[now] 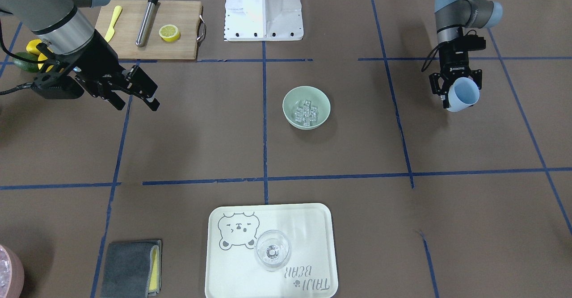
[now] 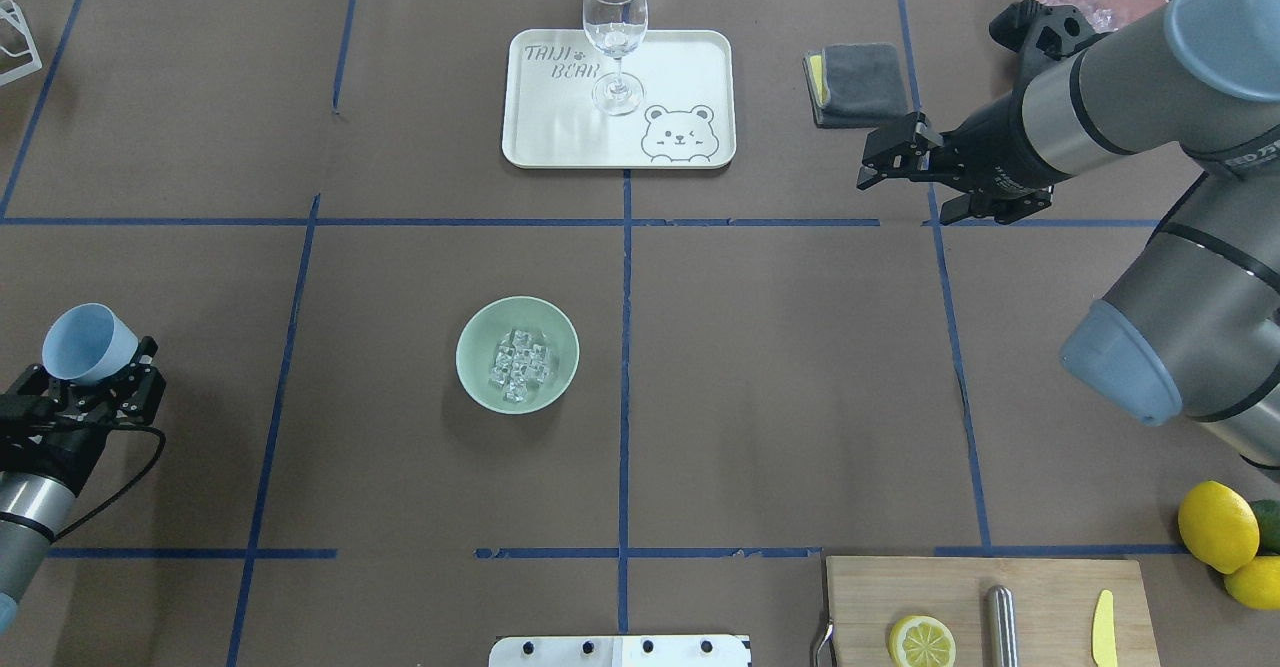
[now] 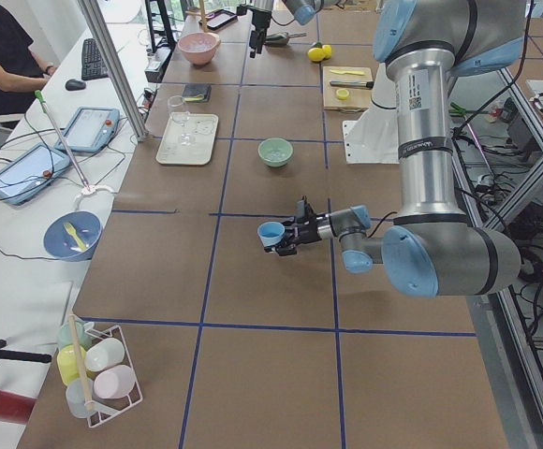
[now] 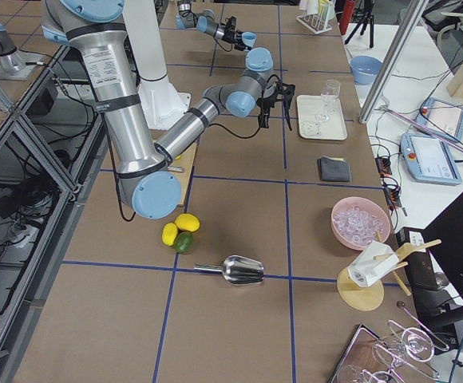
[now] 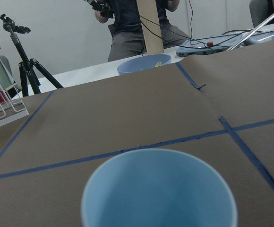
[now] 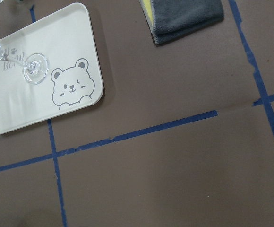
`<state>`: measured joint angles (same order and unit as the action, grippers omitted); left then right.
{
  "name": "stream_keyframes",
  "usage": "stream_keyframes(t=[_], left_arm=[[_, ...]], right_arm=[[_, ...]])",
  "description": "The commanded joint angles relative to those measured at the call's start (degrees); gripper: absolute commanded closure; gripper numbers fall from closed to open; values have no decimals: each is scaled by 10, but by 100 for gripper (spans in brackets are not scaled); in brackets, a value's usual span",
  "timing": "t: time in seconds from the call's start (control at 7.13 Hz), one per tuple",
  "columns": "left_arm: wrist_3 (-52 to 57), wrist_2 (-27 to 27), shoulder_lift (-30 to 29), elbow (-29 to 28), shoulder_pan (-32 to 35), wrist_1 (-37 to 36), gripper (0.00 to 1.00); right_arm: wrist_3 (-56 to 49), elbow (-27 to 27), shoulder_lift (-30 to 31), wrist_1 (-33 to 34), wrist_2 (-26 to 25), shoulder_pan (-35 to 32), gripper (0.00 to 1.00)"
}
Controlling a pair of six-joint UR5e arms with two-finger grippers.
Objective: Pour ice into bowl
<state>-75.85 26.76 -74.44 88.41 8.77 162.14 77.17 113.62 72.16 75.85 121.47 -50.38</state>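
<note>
1. Lemon half (image 2: 921,641) on a wooden cutting board (image 2: 1050,587) lies closest in the overhead view, at the robot's edge of the table (image 2: 780,397). Neither plays a part in the pour.
2. Farther out, at the table's left side, the left gripper (image 2: 92,375) has its jaws clamped on a blue cup (image 2: 88,342). The cup's axis is tipped close to level, mouth sideways. The wrist view looks into that mouth and shows only bare blue, so I judge it empty.
3. At about the same depth, the bowl (image 2: 475,357) sits near the table's middle with the ice (image 2: 518,362) heaped inside it. The bowl lies toward the robot's right of the left jaws and well apart from them, so the cup is nowhere over it. The pour looks done. What remains is probably setting the cup down, which falls to the left arm.
4. Beyond the bowl, the right gripper (image 2: 868,162) hovers with its jaws spread and empty, also well apart from the bowl.
5. Farthest off, a wine glass (image 2: 614,27) stands on a bear-printed tray (image 2: 680,67), with a grey cloth (image 2: 860,82) beside it.
</note>
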Motion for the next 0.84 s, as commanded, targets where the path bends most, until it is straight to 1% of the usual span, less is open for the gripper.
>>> stream_keyframes(t=[0.0,0.42,0.56,0.7], left_arm=[[0,-20,-1,-39,-2,58,100],[16,-18,-21,-43,-2,56,100],[17,-10,-24,-47,-2,54,100],[16,-10,-34,-64,0,53,100]], right_arm=[[0,2,0,0,0,0,0],[1,6,2,1,-1,-1,0],[1,6,1,1,-1,-1,0],[1,6,1,1,-1,0,0]])
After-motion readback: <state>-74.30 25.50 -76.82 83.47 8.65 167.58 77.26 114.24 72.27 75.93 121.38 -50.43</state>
